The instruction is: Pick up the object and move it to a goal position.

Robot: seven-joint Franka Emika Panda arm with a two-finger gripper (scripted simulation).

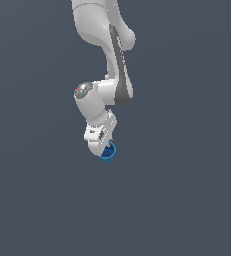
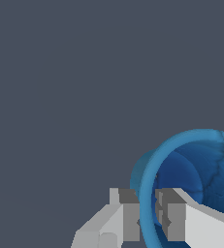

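A small bright blue cup (image 1: pixel 108 152) shows just below the white gripper (image 1: pixel 103 148) in the exterior view, partly hidden by the hand. In the wrist view the cup (image 2: pixel 196 164) lies with its open mouth towards the camera and its hollow inside visible. The gripper (image 2: pixel 147 213) has one finger outside the rim and one inside, so the jaws pinch the cup's wall (image 2: pixel 147 193). The fingers (image 2: pixel 125 215) are shut on the rim.
The white arm (image 1: pixel 112 60) reaches down from the top of the exterior view. A plain dark grey ground (image 1: pixel 187 200) lies all around, with no other objects in view.
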